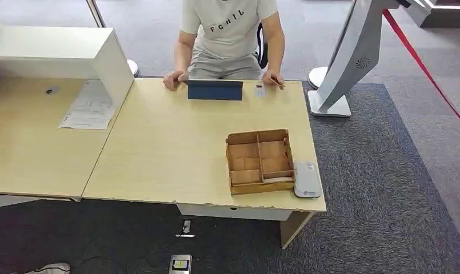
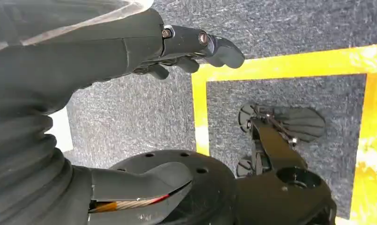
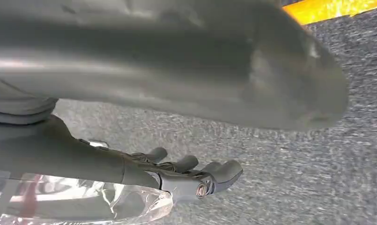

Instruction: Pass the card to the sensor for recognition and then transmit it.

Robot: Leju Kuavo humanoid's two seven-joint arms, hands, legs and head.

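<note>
Desk (image 1: 159, 160) – card (image 1: 260, 90) far side, hands (image 2: 195, 47) hanging

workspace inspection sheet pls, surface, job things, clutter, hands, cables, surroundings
surface: light wood table, front edge chipped; a second table adjoins on its left.
job's things: wooden compartment box near the right front corner; grey sensor device touching its right side; a small card lies by the person's hand at the far edge.
clutter: dark blue folder at the far edge; printed paper on the left table.
hands: left hand and right hand hang over the carpet, holding nothing.
cables: nothing seen on the table; a floor socket beneath.
surroundings: seated person opposite; white kiosk stand; red barrier belt running from the stand.
</note>
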